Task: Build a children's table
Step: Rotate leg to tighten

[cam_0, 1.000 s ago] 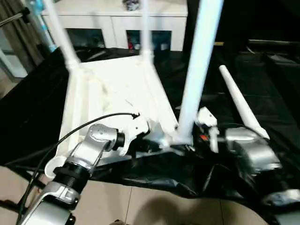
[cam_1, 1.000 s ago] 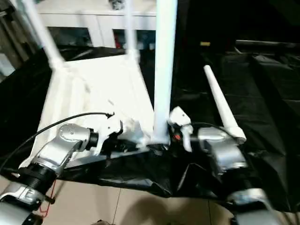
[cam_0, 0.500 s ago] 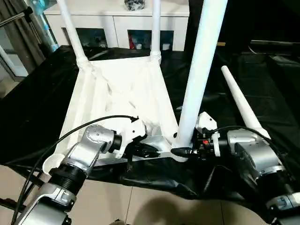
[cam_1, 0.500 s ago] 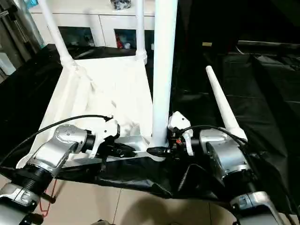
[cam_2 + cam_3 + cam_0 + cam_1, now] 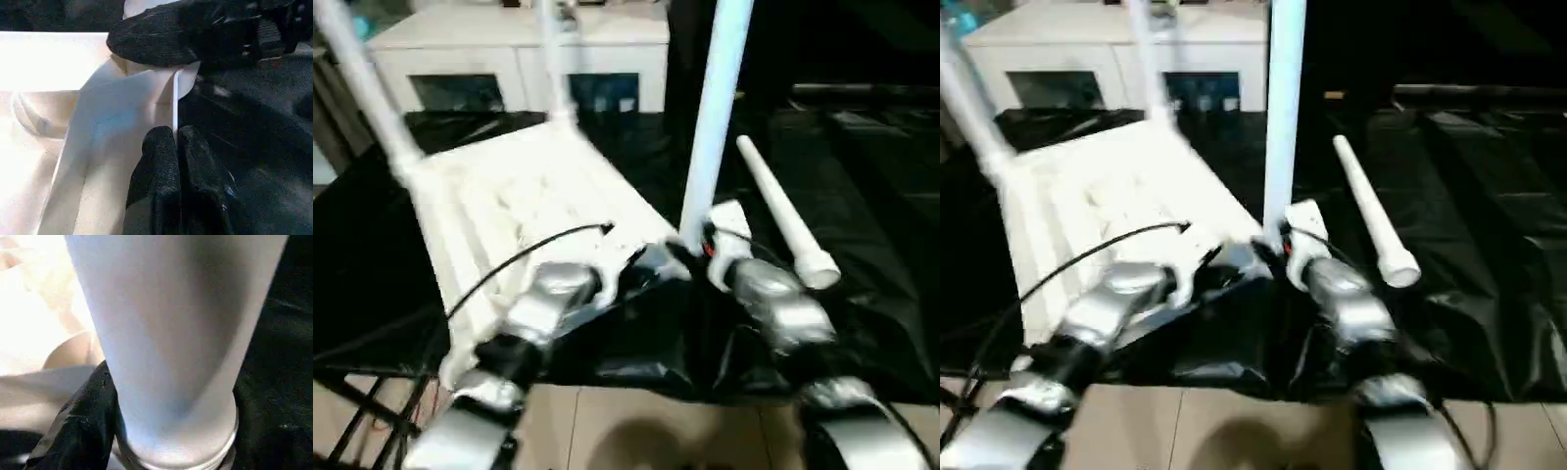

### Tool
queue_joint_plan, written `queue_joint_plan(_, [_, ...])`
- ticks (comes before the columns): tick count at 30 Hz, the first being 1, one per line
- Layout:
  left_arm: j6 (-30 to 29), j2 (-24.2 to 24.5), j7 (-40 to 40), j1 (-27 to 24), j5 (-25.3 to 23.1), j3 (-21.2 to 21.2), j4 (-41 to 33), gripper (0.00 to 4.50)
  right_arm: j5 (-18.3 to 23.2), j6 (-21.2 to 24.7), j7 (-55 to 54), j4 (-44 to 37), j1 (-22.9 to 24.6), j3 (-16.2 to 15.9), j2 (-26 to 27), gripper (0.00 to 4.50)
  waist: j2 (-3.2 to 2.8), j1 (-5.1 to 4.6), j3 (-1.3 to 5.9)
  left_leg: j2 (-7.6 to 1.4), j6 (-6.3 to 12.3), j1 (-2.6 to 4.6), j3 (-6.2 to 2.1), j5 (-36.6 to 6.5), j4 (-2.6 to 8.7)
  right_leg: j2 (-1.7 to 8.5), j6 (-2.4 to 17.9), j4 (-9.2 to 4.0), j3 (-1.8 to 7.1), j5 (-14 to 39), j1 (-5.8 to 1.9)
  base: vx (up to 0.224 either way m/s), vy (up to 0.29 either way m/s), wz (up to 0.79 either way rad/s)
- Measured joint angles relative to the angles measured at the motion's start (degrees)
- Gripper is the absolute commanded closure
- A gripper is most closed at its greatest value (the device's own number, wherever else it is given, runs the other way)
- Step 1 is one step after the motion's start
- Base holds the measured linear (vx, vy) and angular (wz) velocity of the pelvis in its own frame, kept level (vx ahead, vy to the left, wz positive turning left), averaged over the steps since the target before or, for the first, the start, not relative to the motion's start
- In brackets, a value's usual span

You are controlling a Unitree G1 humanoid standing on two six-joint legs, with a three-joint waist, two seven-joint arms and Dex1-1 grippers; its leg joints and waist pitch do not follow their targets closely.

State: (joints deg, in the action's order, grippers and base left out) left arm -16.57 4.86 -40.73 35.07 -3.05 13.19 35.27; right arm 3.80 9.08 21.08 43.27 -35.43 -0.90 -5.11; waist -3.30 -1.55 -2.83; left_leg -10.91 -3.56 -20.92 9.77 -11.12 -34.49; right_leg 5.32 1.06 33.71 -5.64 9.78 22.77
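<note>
The white tabletop (image 5: 499,196) lies upside down on a black sheet. Three white legs stand up from its corner sockets: one at the far left (image 5: 372,103), one at the back (image 5: 553,59) and one at the near right corner (image 5: 710,117). Another leg (image 5: 781,213) lies loose on the sheet to the right. My right gripper (image 5: 690,247) is closed round the base of the near right leg (image 5: 171,333), and one black finger (image 5: 80,431) lies against it. My left gripper (image 5: 174,139) is shut on the tabletop's thin rim (image 5: 174,98) just beside that corner.
A white cabinet (image 5: 509,49) with glass-fronted compartments stands behind the work. The black sheet (image 5: 871,245) spreads out to the right and hangs over the front edge. Below it is tiled floor (image 5: 636,431). A black cable (image 5: 509,269) arches over my left forearm.
The camera has swung, so the whole picture has shifted. My right gripper has narrowed onto the base of the near right leg. The left gripper keeps its hold on the rim.
</note>
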Motion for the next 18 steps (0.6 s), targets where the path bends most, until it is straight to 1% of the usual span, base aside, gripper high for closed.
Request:
queue_joint_plan(2, [0.02,-0.09,0.12,0.13,-0.11,0.00,0.01,4.50,0.11,-1.04,0.11,1.04,-0.39,0.59,0.21,1.10,0.00,-0.04,0.00,-0.01,0.00,-0.08,-0.01,0.00,0.01,0.00,0.01,-0.11,-0.02,-0.01,0.01,0.000,0.000,0.00])
queue_joint_plan(5, [0.10,-0.03,-0.64,0.23,-0.11,0.10,-0.15,4.50,0.20,-1.28,0.83,1.85,-0.84,0.73,0.28,1.01,0.00,0.01,0.00,0.00,0.01,-0.15,0.00,0.00,0.01,0.00,0.07,-0.14,0.00,-0.04,0.00,0.000,0.000,0.00])
queue_joint_plan(6, [0.25,0.12,-1.08,0.22,-0.11,0.17,-0.22,4.50,0.13,-1.38,1.32,1.91,-0.95,0.73,0.21,0.89,0.00,0.07,0.00,-0.01,0.01,-0.17,0.01,0.00,0.01,0.00,0.17,-0.14,0.02,-0.14,0.00,0.000,0.000,0.00])
queue_joint_plan(7, [0.81,1.01,-2.63,0.08,-0.01,0.42,-0.70,4.50,0.03,-1.98,3.77,1.91,-0.95,0.46,-0.52,0.67,0.01,0.08,-0.01,-0.01,0.01,-0.20,0.01,0.00,0.01,0.00,0.21,-0.14,0.01,-0.26,0.08,0.000,0.000,0.00])
queue_joint_plan(9, [1.63,1.98,-4.74,-0.66,0.56,0.54,-1.49,4.50,-0.06,-2.53,7.78,1.74,-0.91,-0.53,-1.74,0.67,0.00,0.27,-0.01,-0.04,0.01,-0.40,0.01,0.00,0.02,0.00,0.40,-0.13,-0.01,-0.60,0.14,0.000,0.000,0.00])
queue_joint_plan(11, [1.77,3.62,-7.47,-1.06,1.03,0.91,-2.88,4.50,-0.43,-3.25,13.31,0.06,-0.19,-3.29,-4.36,0.67,-0.03,0.62,-0.02,-0.12,0.02,-0.41,0.00,0.01,0.05,-0.03,0.34,-0.10,-0.10,-0.58,0.26,0.000,0.000,0.00])
queue_joint_plan(13, [1.99,4.79,-10.12,-1.42,1.30,1.12,-3.72,4.50,-0.79,-3.58,18.71,-2.08,0.84,-5.05,-6.94,0.67,-0.08,1.05,-0.03,-0.15,0.32,-0.50,0.00,0.19,0.07,-0.05,0.26,-0.07,-0.12,-0.52,0.36,0.000,0.000,0.00])
queue_joint_plan(15, [2.40,6.31,-13.68,-2.11,2.24,1.62,-4.82,4.50,-0.11,-3.42,25.18,-5.47,2.69,-6.33,-9.88,0.67,-0.17,1.93,-0.05,-0.16,0.37,-0.48,0.01,0.19,0.05,-0.06,0.17,-0.09,-0.11,-0.43,0.39,0.000,0.000,0.00])
queue_joint_plan(16, [2.72,7.83,-16.71,-2.70,2.97,2.36,-5.99,4.50,0.86,-2.87,30.15,-8.48,4.40,-7.38,-12.31,0.67,-0.22,2.56,-0.08,-0.16,0.42,-0.53,0.03,0.16,0.08,-0.05,0.18,-0.16,-0.11,-0.38,0.39,0.000,0.000,0.00])
queue_joint_plan(17, [2.96,8.56,-18.59,-3.22,3.39,2.56,-6.52,4.50,1.47,-2.49,33.30,-10.14,5.37,-7.98,-13.56,0.67,-0.25,3.11,-0.07,-0.18,0.50,-0.51,0.11,0.11,0.04,-0.04,0.20,-0.16,-0.08,-0.36,0.40,0.000,0.000,0.00])
queue_joint_plan(18, [3.06,9.02,-19.67,-3.37,3.43,2.78,-6.77,4.50,1.85,-2.20,34.96,-11.10,5.92,-8.18,-14.24,0.67,-0.25,3.43,-0.07,-0.19,0.53,-0.52,0.12,0.10,0.03,-0.04,0.20,-0.16,-0.08,-0.34,0.39,0.000,0.000,0.00])
